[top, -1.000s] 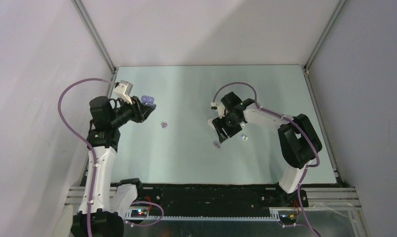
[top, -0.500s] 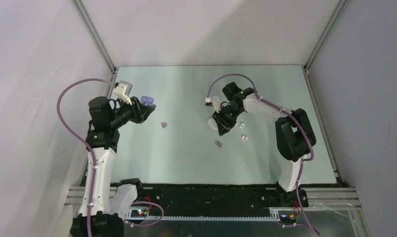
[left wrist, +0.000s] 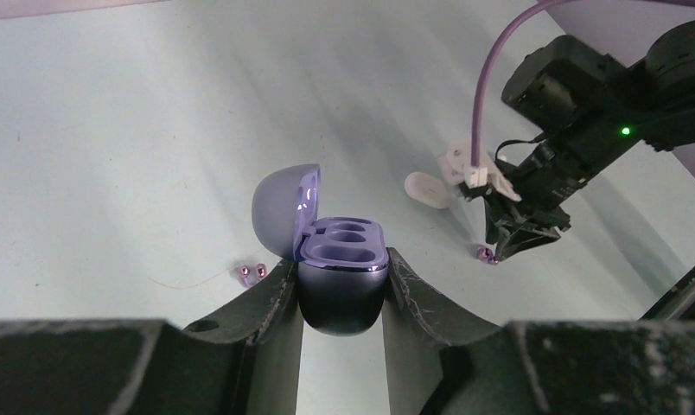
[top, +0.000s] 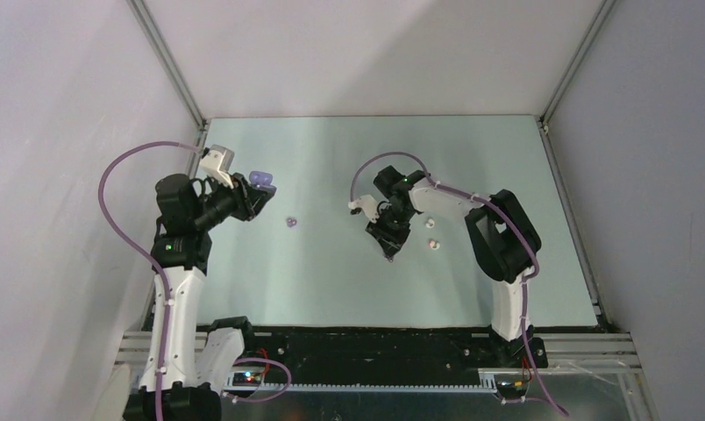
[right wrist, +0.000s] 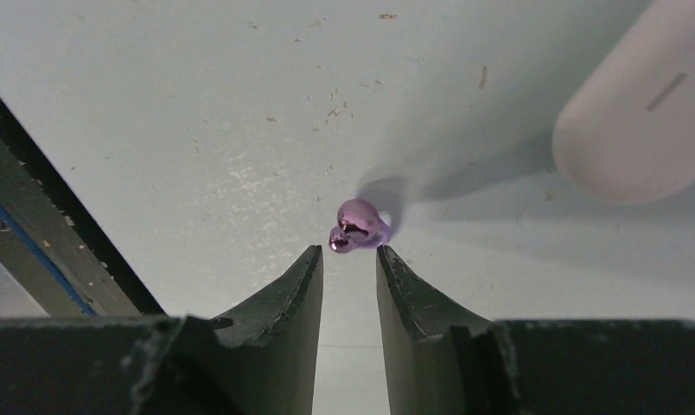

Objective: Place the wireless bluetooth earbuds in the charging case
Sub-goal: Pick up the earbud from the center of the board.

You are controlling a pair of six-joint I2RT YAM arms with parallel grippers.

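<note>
On the pale green table, left side: left gripper clamped on the lilac charging case, lid open, both wells empty; mid-table, right gripper pointing down, jaws narrowly apart, nothing between them; white pill-shaped object lying near it; one lilac earbud on the surface just past the tips, not yet straddled; second lilac earbud well apart, nearer the case. Step in hand looks like picking the first bud; advance until the tips flank it, then pinch gently; glossy, rounded, likely to squirt out.
</note>
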